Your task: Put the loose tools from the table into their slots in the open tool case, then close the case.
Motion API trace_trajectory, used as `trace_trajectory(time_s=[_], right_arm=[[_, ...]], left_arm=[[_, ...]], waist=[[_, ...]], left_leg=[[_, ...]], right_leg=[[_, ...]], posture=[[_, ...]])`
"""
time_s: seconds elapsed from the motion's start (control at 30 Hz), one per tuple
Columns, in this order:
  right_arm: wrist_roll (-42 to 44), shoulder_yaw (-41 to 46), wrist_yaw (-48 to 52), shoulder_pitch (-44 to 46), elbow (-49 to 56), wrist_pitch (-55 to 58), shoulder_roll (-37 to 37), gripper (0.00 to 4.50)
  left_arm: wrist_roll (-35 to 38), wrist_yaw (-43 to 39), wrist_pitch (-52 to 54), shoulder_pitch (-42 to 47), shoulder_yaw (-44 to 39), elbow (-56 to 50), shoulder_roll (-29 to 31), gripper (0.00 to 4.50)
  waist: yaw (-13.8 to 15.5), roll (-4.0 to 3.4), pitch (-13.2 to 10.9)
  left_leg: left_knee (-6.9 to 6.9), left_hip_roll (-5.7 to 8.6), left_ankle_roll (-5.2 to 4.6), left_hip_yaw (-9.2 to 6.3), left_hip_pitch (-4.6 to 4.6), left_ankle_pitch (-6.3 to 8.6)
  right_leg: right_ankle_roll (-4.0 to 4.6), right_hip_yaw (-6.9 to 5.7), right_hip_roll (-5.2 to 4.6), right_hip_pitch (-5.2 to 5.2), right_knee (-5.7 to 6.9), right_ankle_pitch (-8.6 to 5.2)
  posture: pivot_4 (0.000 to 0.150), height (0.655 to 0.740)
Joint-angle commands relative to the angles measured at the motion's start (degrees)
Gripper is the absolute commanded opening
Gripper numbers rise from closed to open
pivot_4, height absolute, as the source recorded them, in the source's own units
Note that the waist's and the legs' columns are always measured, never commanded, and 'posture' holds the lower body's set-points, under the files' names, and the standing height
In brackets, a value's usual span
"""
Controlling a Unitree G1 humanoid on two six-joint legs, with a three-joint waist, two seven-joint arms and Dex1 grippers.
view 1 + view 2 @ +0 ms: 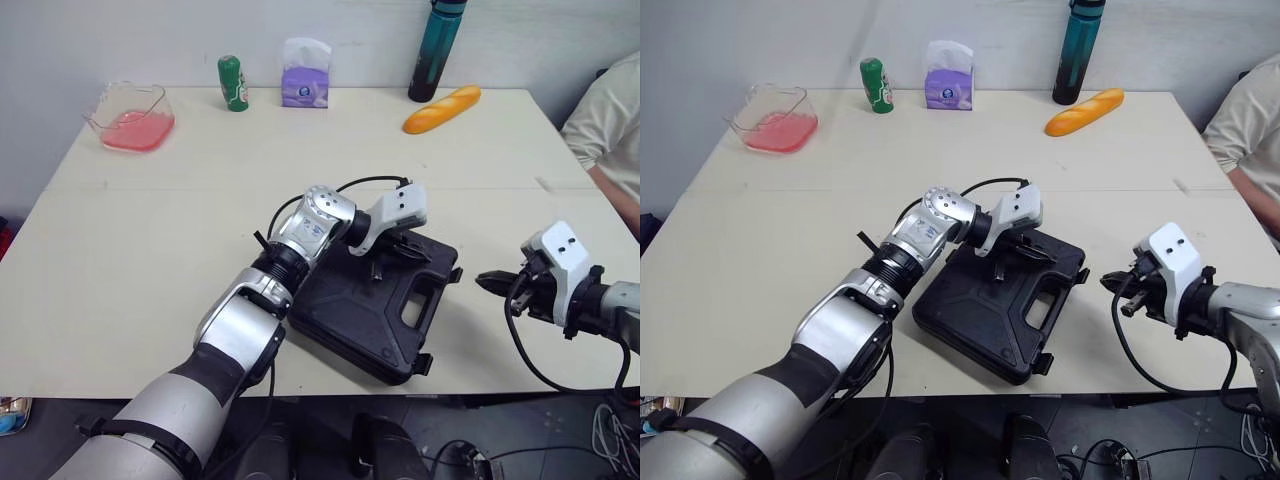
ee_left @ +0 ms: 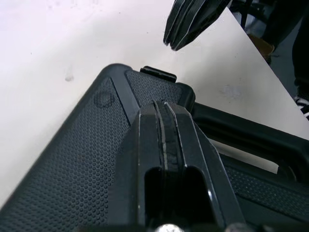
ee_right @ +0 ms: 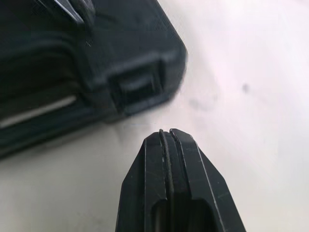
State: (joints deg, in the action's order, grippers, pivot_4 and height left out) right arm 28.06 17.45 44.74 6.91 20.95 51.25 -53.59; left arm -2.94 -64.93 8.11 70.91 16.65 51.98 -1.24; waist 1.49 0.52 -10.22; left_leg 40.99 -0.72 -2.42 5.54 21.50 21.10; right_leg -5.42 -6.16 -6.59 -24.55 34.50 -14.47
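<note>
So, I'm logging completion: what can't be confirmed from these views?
Tool case interior: closed, head views; tools in slots unseen.
Latch: blurred in right wrist view; fastened or not, unclear.
Case surface under left gripper: covered, head views.
Person: cut off by right edge, head views.

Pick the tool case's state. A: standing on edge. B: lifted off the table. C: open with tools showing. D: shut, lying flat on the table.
D: the tool case lies flat on the table with its lid down, the left gripper above the lid.
</note>
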Motion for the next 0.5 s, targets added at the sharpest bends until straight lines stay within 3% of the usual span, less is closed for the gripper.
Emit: trace_trajectory(time_s=[0.03, 0.37, 0.5], right_arm=[[-1.2, -1.7, -0.1, 0.2, -1.1, -3.5, 1.0, 0.0], [-2.0, -6.1, -0.5, 4.6, -3.1, -5.5, 2.6, 0.0], [-1.3, -6.4, -0.7, 5.9, -2.3, -4.5, 2.8, 0.0]], left_arm=[[-2.7, 3.0, -3.9, -0.7, 2.3, -0.2, -1.5, 0.04], [-14.7, 9.0, -11.9, -3.6, 13.1, 9.6, -2.7, 0.04], [-15.5, 9.2, -12.6, -4.5, 13.6, 10.0, -2.6, 0.04]], waist=[[0.0, 0.0, 0.0], [0.1, 0.0, 0.0], [0.1, 0.19, 0.2]], left_leg=[[0.0, 0.0, -0.01, 0.0, 0.0, 0.0], [0.0, -0.02, -0.02, -0.05, -0.11, 0.01], [0.0, -0.09, -0.04, -0.13, -0.26, 0.05]], right_leg=[[-0.01, 0.01, 0.0, 0.0, -0.04, 0.0], [-0.01, -0.01, -0.11, 0.13, -0.11, 0.0], [0.0, -0.07, -0.29, 0.32, -0.23, 0.0]], posture=[[0.15, 0.7314], [0.15, 0.7314], [0.15, 0.7314]])
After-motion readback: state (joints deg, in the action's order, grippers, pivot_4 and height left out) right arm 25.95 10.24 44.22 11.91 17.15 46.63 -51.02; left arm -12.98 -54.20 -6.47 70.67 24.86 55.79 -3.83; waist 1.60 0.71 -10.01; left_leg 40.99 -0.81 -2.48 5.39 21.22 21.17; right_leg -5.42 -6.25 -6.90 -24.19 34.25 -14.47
